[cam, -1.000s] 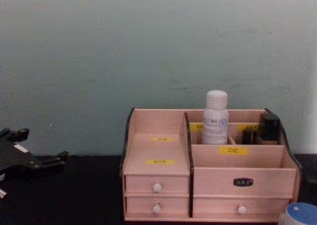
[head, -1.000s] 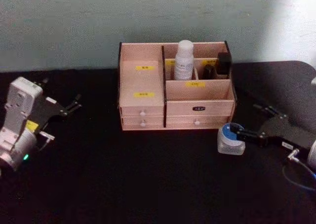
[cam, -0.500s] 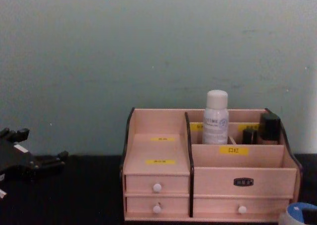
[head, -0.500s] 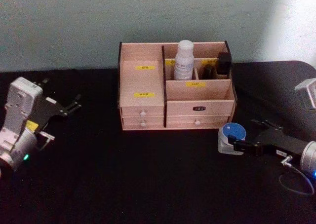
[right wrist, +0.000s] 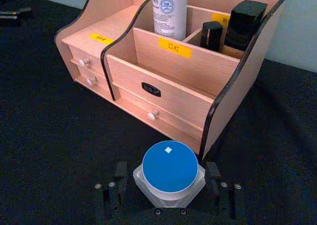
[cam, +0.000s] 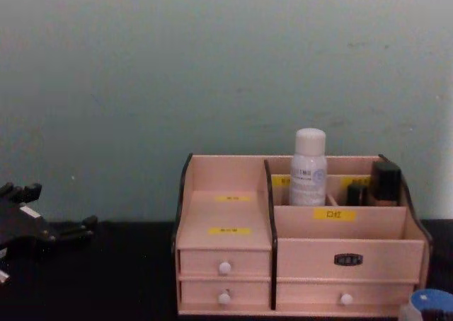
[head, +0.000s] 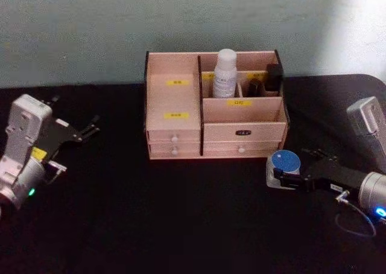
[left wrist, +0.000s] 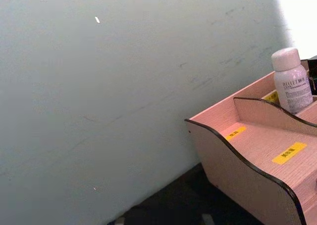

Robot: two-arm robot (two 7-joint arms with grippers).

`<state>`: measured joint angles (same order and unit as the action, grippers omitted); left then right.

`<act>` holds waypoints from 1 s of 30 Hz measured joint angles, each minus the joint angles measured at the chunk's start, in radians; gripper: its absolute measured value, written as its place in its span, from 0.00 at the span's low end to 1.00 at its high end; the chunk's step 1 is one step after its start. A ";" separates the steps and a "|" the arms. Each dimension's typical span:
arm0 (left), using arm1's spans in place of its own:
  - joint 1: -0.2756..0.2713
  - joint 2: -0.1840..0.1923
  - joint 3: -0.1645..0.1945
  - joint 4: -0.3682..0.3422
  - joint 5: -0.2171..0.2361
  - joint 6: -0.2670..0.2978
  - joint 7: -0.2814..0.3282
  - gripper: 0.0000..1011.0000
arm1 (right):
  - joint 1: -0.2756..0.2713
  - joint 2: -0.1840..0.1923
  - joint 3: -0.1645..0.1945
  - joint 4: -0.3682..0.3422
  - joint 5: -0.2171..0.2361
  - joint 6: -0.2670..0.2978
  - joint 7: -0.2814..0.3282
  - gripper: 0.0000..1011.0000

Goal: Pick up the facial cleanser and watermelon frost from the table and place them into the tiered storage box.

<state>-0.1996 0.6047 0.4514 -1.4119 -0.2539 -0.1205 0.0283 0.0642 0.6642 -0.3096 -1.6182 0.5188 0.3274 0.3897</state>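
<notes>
Left gripper [head: 73, 114]: left edge of the head view, mid-height, just above the table, fingers apart, holding nothing, well apart from the box.

Box [head: 241, 131]: centre of the head view, standing flat. Long axis runs left-right across the frame, and the drawers with white knobs face the robot. The stepped shelf with yellow labels is on its left half, the open compartments on its right half.

White bottle [head: 225, 75]: upright in the back middle compartment, cap up, long axis vertical, top above the box rim.

Two dark upright items [head: 274, 76] stand in the back right compartments. Can't tell what they are.

Jar [head: 284, 163]: lower right of the head view, on the table just in front of the box's right front corner. It sits upright, short and wide, axis vertical, blue lid facing up over a clear base.

Right gripper [right wrist: 166, 168]: comes in from the right edge, low on the table, straddling the jar. It is open, not clamped.

Table [head: 151, 213]: flat black top. Wall [head: 90, 32]: plain pale grey-green, with a brighter patch at the upper right.
</notes>
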 joint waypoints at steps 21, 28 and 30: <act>0.000 0.000 0.000 0.000 0.000 0.000 0.000 0.99 | 0.043 -0.019 -0.033 0.053 -0.028 0.003 0.015 0.99; 0.000 0.000 0.000 0.000 0.000 0.000 0.000 0.99 | 0.051 -0.028 -0.037 0.066 -0.035 0.002 0.015 0.99; 0.000 0.000 0.000 0.000 0.000 0.000 0.000 0.99 | 0.053 -0.030 -0.038 0.069 -0.037 0.002 0.014 0.99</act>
<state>-0.1995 0.6047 0.4514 -1.4120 -0.2539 -0.1205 0.0283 0.1167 0.6344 -0.3477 -1.5494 0.4816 0.3290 0.4040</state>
